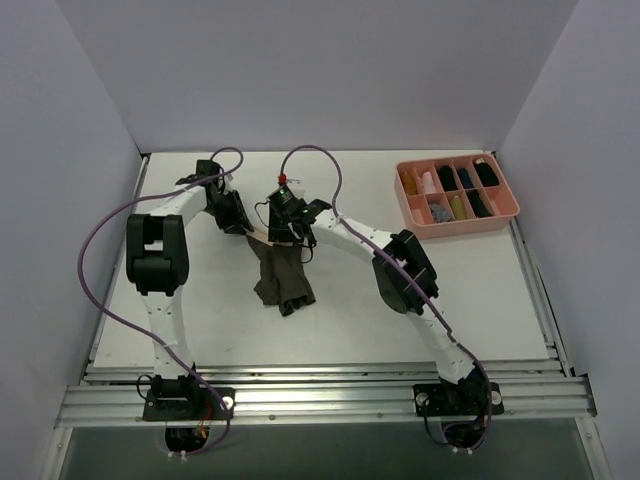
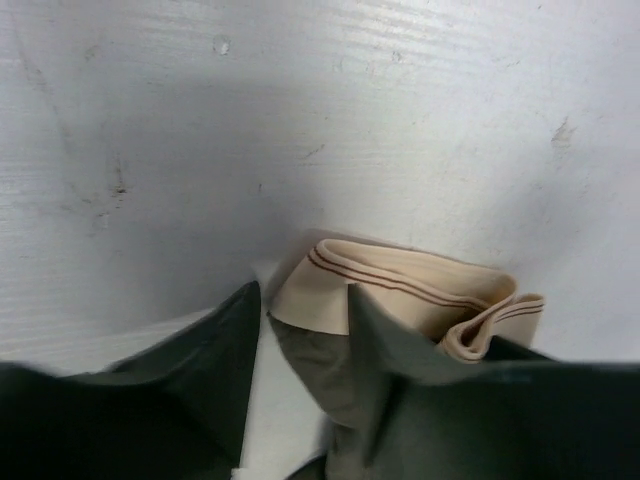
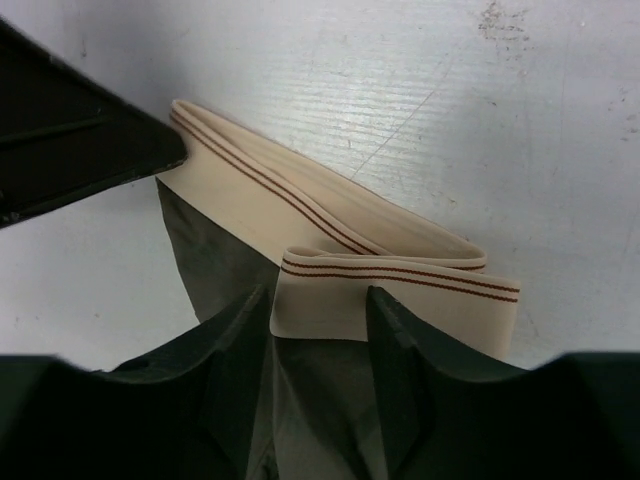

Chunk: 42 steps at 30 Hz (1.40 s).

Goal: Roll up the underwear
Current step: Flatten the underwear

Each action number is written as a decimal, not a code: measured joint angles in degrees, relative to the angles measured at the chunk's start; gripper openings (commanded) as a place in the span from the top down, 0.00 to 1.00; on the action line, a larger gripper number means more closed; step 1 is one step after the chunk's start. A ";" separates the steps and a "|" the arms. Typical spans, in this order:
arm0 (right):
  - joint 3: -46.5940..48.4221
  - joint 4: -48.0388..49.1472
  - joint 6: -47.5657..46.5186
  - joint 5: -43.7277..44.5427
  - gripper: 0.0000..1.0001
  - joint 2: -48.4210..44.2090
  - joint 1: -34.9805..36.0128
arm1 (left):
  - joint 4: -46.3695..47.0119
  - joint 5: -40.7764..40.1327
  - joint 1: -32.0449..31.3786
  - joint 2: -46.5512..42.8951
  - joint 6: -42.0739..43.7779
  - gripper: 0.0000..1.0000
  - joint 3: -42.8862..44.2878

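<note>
Soft, floppy underwear; left fingers and right fingers sit open astride its firmer waistband, likely the best hold.

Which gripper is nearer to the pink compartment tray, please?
Right. The right gripper is at the underwear, left of the pink compartment tray; the left gripper sits even farther left.
</note>
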 measured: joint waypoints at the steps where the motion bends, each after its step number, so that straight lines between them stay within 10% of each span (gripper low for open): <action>1: 0.55 -0.42 0.02 0.39 0.68 0.44 0.02 | 0.35 0.37 0.00 0.26 -0.39 0.78 -0.02; 5: 2.97 -2.93 0.00 1.88 1.00 2.01 0.00 | 1.33 3.34 0.02 1.66 -0.79 0.98 0.07; 20: -17.09 -5.75 -6.36 2.23 1.00 -20.24 -7.21 | 3.39 8.46 0.15 -9.18 -6.43 0.98 -5.35; 29: -16.52 -3.69 -7.23 2.01 0.60 -28.65 -5.55 | 5.31 8.70 -1.86 -22.01 -8.68 0.98 -13.20; 42: -12.17 4.79 -8.66 -5.92 0.57 -11.23 1.77 | 3.45 1.57 -2.05 -22.47 -10.64 0.98 -23.37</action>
